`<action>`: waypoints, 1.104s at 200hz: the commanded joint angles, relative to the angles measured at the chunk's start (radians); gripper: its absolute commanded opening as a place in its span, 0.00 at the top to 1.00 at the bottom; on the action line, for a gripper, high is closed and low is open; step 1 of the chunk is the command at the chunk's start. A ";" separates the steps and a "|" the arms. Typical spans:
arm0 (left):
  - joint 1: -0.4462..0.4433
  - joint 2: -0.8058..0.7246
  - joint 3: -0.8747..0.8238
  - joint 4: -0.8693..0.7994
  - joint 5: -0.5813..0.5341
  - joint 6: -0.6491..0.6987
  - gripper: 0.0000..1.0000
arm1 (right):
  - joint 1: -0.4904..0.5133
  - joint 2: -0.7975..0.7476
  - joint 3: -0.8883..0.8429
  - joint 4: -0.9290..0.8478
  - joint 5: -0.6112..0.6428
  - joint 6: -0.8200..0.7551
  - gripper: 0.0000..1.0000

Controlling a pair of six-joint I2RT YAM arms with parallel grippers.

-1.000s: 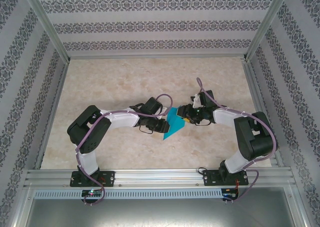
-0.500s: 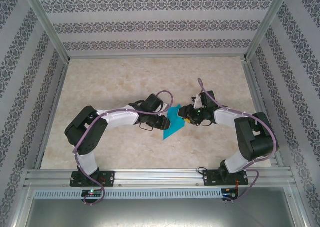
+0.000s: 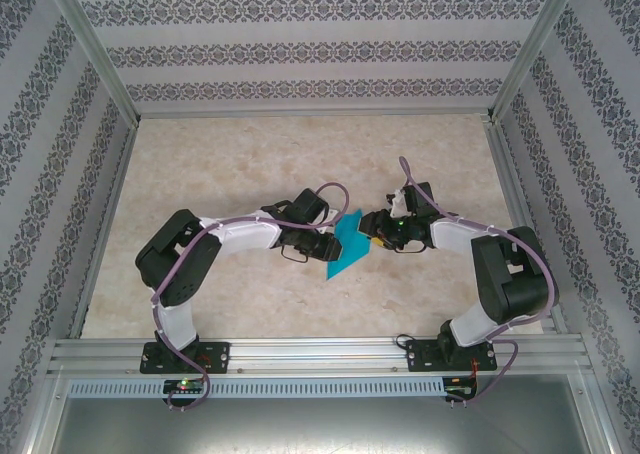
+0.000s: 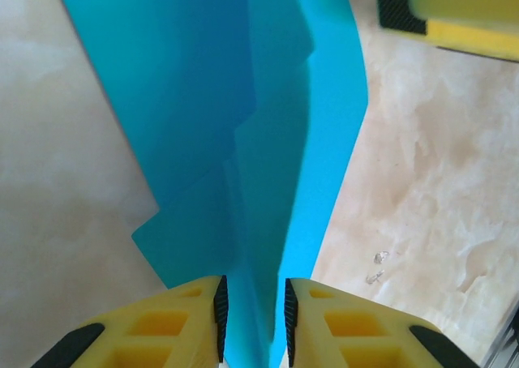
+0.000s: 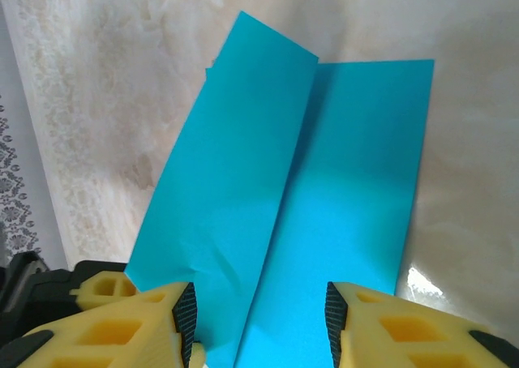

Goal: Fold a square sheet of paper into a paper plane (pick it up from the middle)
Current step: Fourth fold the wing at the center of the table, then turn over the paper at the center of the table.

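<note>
Treat the teal sheet (image 3: 347, 246), creased lengthwise and lying at mid-table between the arms, as floppy: line up the layers before pressing any fold. Trust the left gripper (image 4: 253, 323), still closing on the stacked edge at the centre crease, as the anchor. Close the right gripper (image 5: 259, 307), spread astride the other end with no clamp evident, only once the edges match. Around it, patterned wallpaper walls (image 3: 300, 49), an aluminium frame (image 3: 320, 352), then the pale marbled table (image 3: 230, 164), smooth and probably slippery under paper
</note>
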 commanded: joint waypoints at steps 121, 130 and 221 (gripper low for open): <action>0.000 0.063 0.069 -0.028 0.049 0.013 0.93 | -0.020 -0.057 -0.030 -0.030 -0.032 -0.044 0.52; 0.000 0.057 0.070 -0.029 0.050 0.013 0.95 | -0.022 -0.063 -0.033 -0.032 -0.035 -0.043 0.51; 0.035 -0.075 0.060 0.053 0.124 -0.062 0.98 | -0.027 -0.095 -0.096 0.120 -0.135 0.079 0.48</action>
